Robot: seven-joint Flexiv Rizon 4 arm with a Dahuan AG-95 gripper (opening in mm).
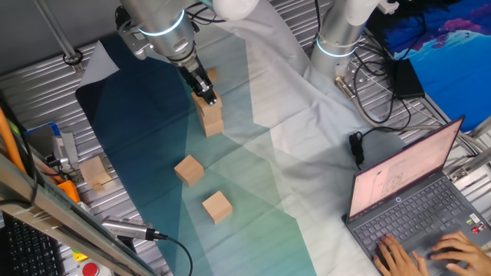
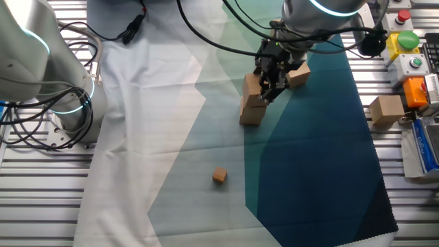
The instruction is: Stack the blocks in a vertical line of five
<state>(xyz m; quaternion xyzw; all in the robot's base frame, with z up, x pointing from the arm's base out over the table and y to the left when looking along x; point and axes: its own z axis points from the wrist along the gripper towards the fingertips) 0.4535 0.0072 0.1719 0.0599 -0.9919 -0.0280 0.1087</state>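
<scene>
Blocks of plain tan wood, square-edged, sit on a smooth cloth [image 1: 253, 199] banded in teal and white over the ribbed metal worktop [image 1: 38, 84]. The end effector [image 1: 205, 93] is above the upper block [image 2: 252, 87] of a two-high stack [image 1: 210, 119], its dark fingers hiding much of that block. One fixed view shows two loose blocks [image 1: 189, 170] [image 1: 217, 207] nearer the camera; both show a much smaller cube [image 2: 219, 176].
</scene>
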